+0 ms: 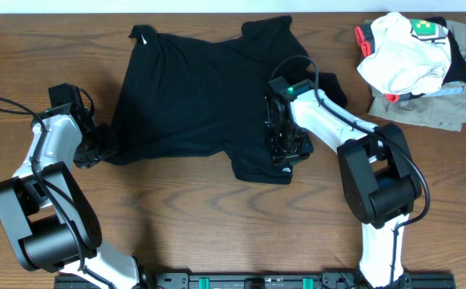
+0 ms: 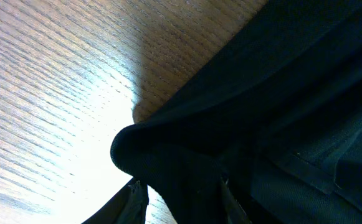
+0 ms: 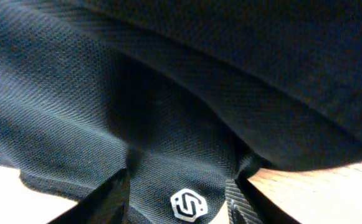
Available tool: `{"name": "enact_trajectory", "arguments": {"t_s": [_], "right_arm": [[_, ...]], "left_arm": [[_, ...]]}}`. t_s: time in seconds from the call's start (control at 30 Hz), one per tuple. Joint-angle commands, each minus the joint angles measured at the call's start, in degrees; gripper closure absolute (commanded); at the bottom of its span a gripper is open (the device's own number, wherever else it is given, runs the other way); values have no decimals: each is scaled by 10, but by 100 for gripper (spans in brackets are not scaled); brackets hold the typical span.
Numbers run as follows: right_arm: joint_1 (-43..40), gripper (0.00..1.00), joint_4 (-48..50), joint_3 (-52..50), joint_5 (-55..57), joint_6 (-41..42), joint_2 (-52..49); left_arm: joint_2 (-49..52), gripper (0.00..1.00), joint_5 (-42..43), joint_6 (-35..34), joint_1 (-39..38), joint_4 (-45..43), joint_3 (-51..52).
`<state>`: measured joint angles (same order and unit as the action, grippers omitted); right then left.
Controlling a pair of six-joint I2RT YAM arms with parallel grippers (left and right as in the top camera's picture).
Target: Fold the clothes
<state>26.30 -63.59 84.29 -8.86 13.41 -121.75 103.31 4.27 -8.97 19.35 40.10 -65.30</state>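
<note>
Two arms bent inward, both end effectors parted.
The left arm (image 1: 46,156) folds back at its elbow, the left end effector (image 1: 98,149) pointing down, fingers (image 2: 137,200) apart. The right arm (image 1: 333,122) stretches leftward, the right end effector (image 1: 287,156) pointing mostly down, fingers (image 3: 109,200) likewise apart.

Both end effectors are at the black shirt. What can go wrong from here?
The left end effector has only a small bunched fold of the black shirt between its fingers, right at the edge; it may slip out on the lift. The right end effector straddles rumpled hem by the logo; it may catch extra layers and skew the fold.
</note>
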Motion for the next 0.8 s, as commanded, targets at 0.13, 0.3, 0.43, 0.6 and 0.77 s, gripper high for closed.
{"name": "enact_trajectory", "arguments": {"t_s": [0.13,0.3,0.43,0.6,0.77], "right_arm": [[7,64,-13,-49,50,38,-13],[1,61,-54,-63,120,65,-13],[-2,59,-78,-76,121,65,-13],[3,58,-79,-97,104,65,-13],[9,56,-52,-99,85,65,-3]], "left_arm": [[-8,62,-12,19,2,6,3],[-8,62,-24,19,2,14,3],[-8,62,-24,19,2,14,3],[-8,62,-24,19,2,13,3],[-8,61,-24,29,2,19,3]]}}
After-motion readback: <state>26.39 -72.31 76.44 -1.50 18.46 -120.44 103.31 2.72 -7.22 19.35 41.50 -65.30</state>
